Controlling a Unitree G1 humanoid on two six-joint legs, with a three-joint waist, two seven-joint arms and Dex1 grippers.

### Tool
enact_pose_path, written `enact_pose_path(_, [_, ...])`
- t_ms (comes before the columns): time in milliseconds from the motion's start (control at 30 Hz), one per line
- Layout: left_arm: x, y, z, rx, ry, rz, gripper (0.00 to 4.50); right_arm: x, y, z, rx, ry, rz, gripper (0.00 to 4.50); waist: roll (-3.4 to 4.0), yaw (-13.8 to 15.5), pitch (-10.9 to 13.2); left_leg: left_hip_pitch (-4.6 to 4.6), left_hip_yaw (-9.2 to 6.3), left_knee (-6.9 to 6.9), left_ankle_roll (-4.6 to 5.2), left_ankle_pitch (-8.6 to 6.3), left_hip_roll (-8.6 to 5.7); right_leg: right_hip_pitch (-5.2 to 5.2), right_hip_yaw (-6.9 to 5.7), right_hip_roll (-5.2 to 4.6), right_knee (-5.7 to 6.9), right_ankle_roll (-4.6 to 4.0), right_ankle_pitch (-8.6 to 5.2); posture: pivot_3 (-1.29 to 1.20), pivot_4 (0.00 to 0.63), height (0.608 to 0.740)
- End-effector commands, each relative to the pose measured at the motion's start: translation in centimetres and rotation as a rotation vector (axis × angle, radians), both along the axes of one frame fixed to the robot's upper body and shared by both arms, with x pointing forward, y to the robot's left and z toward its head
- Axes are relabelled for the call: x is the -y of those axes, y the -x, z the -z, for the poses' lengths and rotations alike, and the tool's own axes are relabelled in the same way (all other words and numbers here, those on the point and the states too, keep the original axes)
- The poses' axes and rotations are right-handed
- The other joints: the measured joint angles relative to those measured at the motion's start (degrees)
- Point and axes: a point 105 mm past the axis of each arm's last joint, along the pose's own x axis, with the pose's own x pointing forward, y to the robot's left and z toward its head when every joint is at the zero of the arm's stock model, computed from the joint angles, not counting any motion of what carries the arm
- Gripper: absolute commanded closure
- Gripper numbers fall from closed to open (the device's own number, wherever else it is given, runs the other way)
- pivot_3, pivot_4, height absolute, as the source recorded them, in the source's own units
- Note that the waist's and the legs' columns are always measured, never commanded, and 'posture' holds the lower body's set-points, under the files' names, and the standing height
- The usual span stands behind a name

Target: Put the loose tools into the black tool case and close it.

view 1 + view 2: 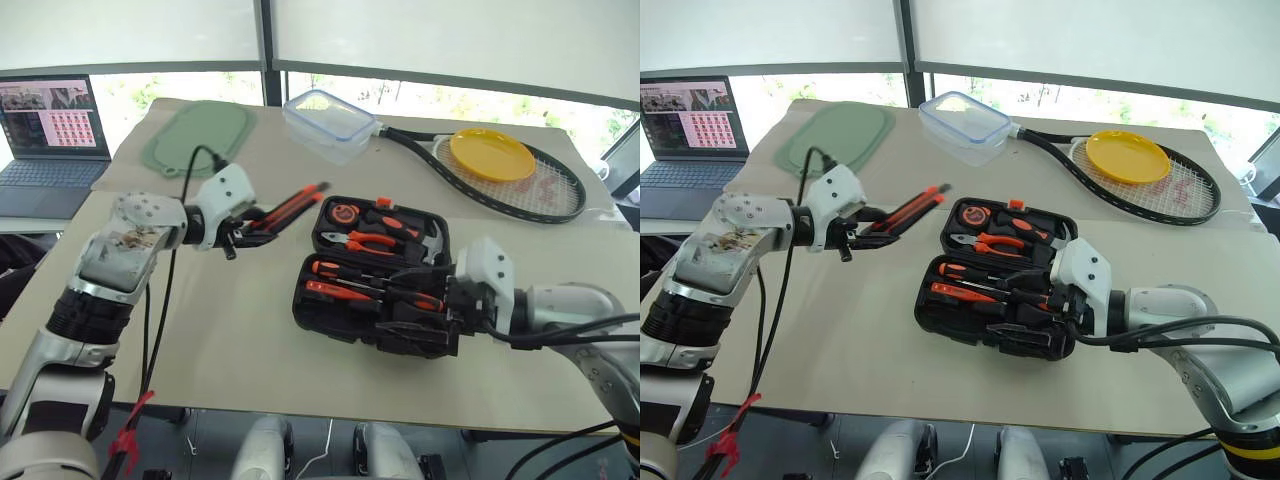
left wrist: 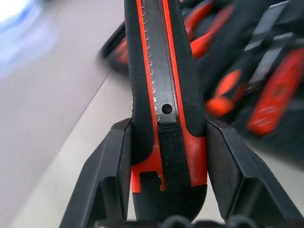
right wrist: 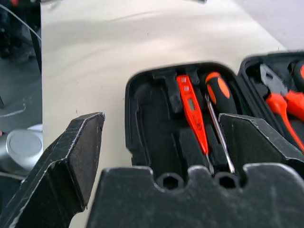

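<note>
A pale beige table (image 1: 230, 340) fills most of the frame, and a second surface of the same colour adjoins it toward the top, carrying a green mat (image 1: 197, 137) at upper left, a clear lidded box (image 1: 329, 124) at top centre, and a racket (image 1: 500, 175) with a yellow plate (image 1: 491, 153) on it at upper right. An open laptop (image 1: 52, 140) with a lit screen sits on a side surface at the left edge. Along the top run windows with white roller blinds (image 1: 450, 40) drawn most of the way down, split by a dark frame post (image 1: 269, 50), with daylight and greenery in the strip below the blinds.
</note>
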Motion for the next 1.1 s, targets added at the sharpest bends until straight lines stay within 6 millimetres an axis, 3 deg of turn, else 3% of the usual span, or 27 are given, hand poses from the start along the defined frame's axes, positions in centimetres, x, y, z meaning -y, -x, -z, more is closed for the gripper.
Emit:
enact_pose_path(33, [2.8,2.5,1.4,-0.034,-0.083,0.251,2.77,0.4,0.1,-1.2,0.054,0.012,0.008,0.00,0.00,-0.02,0.00,0.00,0.00,0.00,0.00,0.00,0.01,0.00,-0.01,0.02,0.02,0.00,0.00,0.00,0.150,0.738])
enact_pose_path(300, [5.9,3.1,4.4,-0.119,-0.237,0.404,2.77,0.3,0.3,-1.0,0.055,-0.009,0.042,0.00,-0.01,0.02,0.00,-0.01,-0.07,0.04,0.02,-0.01,0.02,0.01,0.00,0.09,0.05,0.02,-0.01,0.00,0.150,0.738])
enact_pose_path(567, [5.1,2.8,5.9,-0.180,-0.306,0.401,2.77,0.5,0.6,-0.9,0.059,-0.010,0.075,0.00,-0.01,-0.23,0.00,-0.01,-0.10,0.04,0.02,-0.01,0.05,-0.02,0.03,0.12,0.07,0.03,-0.02,0.00,0.150,0.738])
enact_pose_path(633, [5.1,2.7,6.0,-0.189,-0.312,0.396,1.77,0.5,0.7,-0.8,0.058,-0.011,0.077,0.00,-0.01,-0.22,0.00,-0.01,-0.11,0.05,0.03,-0.01,0.05,-0.01,0.03,0.12,0.07,0.04,-0.02,0.00,0.150,0.738])
enact_pose_path(667, [5.1,2.7,5.9,-0.195,-0.310,0.399,1.62,0.5,0.7,-0.8,0.058,-0.011,0.077,0.00,-0.01,-0.22,0.00,-0.01,-0.12,0.05,0.02,-0.01,0.04,-0.01,0.03,0.12,0.06,0.04,-0.02,0.00,0.150,0.738])
enact_pose_path(700, [5.2,2.8,5.7,-0.193,-0.304,0.405,1.09,0.5,0.8,-0.8,0.057,-0.011,0.078,0.00,-0.01,-0.24,0.00,-0.01,-0.13,0.05,0.03,-0.01,0.04,0.00,0.02,0.12,0.06,0.04,-0.02,0.00,0.150,0.738])
enact_pose_path(800, [5.3,2.7,4.7,-0.174,-0.284,0.412,0.19,0.5,0.8,-0.7,0.055,-0.012,0.080,0.00,-0.01,-0.46,0.00,-0.01,-0.13,0.04,0.03,-0.02,0.05,-0.01,0.03,0.12,0.06,0.04,-0.03,0.00,0.150,0.738])
enact_pose_path(1033, [6.2,3.0,2.8,-0.157,-0.197,0.437,0.08,0.5,0.6,-0.5,0.053,-0.017,0.079,0.00,-0.01,-0.70,0.00,-0.02,-0.16,0.05,0.03,-0.02,0.05,-0.01,0.01,0.11,0.07,0.04,-0.03,0.00,0.150,0.738])
enact_pose_path(1100, [6.3,2.8,3.2,-0.141,-0.201,0.435,0.59,0.5,0.6,-0.5,0.054,-0.016,0.078,0.00,-0.01,-0.70,0.00,-0.02,-0.16,0.05,0.04,-0.02,0.04,0.00,0.01,0.10,0.06,0.04,-0.03,0.00,0.150,0.738])
